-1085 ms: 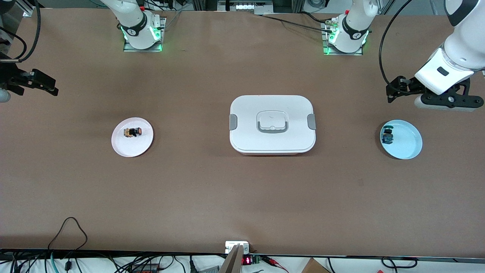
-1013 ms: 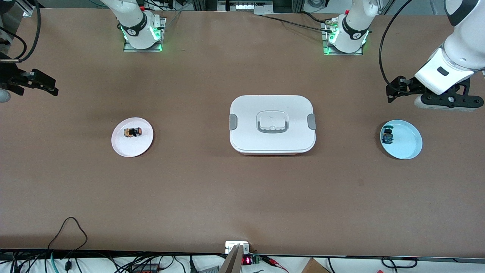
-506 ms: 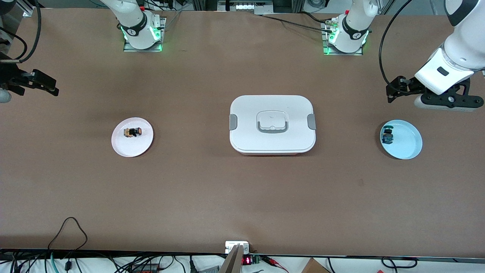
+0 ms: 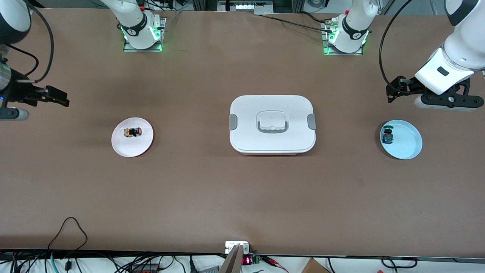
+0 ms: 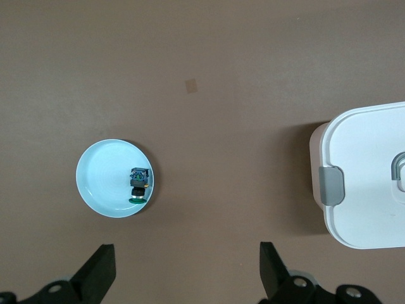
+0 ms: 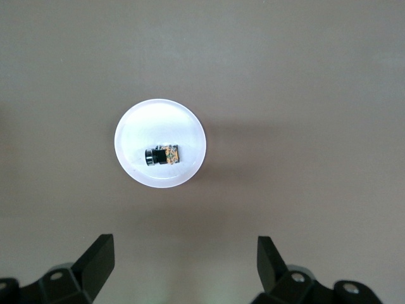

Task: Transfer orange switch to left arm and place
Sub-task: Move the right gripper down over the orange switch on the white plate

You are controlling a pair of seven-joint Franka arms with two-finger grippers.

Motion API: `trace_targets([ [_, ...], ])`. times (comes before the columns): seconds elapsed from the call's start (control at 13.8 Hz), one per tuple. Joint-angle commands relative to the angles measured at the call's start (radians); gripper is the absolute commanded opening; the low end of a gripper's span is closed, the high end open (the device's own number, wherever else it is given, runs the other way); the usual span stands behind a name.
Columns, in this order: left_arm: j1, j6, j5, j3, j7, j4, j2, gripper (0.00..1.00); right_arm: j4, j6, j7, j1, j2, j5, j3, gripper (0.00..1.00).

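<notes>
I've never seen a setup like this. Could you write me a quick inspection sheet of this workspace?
Surface: brown table, bare.
Job's things: tiny orange-capped switch on white round plate; white lidded plastic box mid-table.
Clutter: green-capped switch on pale blue plate.
Grippers: right claw open over bare table; left claw open, above the blue plate's end.
Cables: black loop at the table's near edge.
Surroundings: equipment beyond the far edge, cables and electronics along the near edge.

The brown counter (image 4: 189, 189) carries three things in a row across its middle. The white box (image 4: 272, 146) sits at the centre. A white plate (image 4: 130, 149) lies toward the right arm's end, a light blue plate (image 4: 407, 148) toward the left arm's end, each well apart from the box. Both arm bases are mounted along the counter's edge farthest from the front camera.
</notes>
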Motion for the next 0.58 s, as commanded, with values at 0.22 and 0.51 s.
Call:
trace_targets([
  [0.22, -0.006, -0.019, -0.02, 0.004, -0.009, 0.026, 0.009, 1.0, 0.013, 0.039, 0.019, 0.02, 0.067, 0.014, 0.001, 1.0],
  [0.51, -0.006, -0.019, -0.02, 0.004, -0.009, 0.026, 0.009, 1.0, 0.01, 0.104, 0.019, 0.023, 0.136, 0.014, 0.001, 1.0],
])
